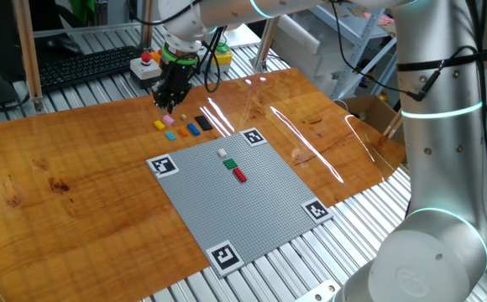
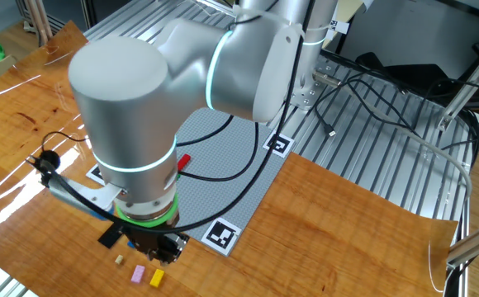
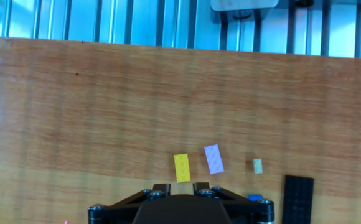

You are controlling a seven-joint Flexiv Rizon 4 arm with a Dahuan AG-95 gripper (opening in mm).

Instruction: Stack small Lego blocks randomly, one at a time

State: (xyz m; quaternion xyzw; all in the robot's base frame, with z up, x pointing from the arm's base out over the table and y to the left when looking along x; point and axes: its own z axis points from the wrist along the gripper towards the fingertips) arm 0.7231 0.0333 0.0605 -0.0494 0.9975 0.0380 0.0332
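**Ana:** Lego blocks lay in two places, didn't they? A loose row on the wooden surface (image 1: 75,168) beside the grey studded baseplate (image 1: 235,205), and three already on the plate.

**Ben:** Yes. A white block (image 1: 222,153), a green block (image 1: 230,164) and a red block (image 1: 240,174) sat on the baseplate in a short line, side by side and not piled as far as I could see. So stacking looked barely begun.

**Ana:** And the gripper (image 1: 170,104)?

**Ben:** It hung pointing down over the far end of the loose row. From the hand view, the yellow block (image 3: 182,168) and the pink block (image 3: 214,158) lay flat just ahead of it, untouched. The jaws stood slightly parted with nothing visible between them.

**Ana:** Materials?

**Ben:** Glossy plastic bricks, small studded rectangles; a longer black plate (image 3: 298,198) beside them. The wood was varnished and threw glare; printed square marker tags (image 1: 164,165) sat at the baseplate's corners.
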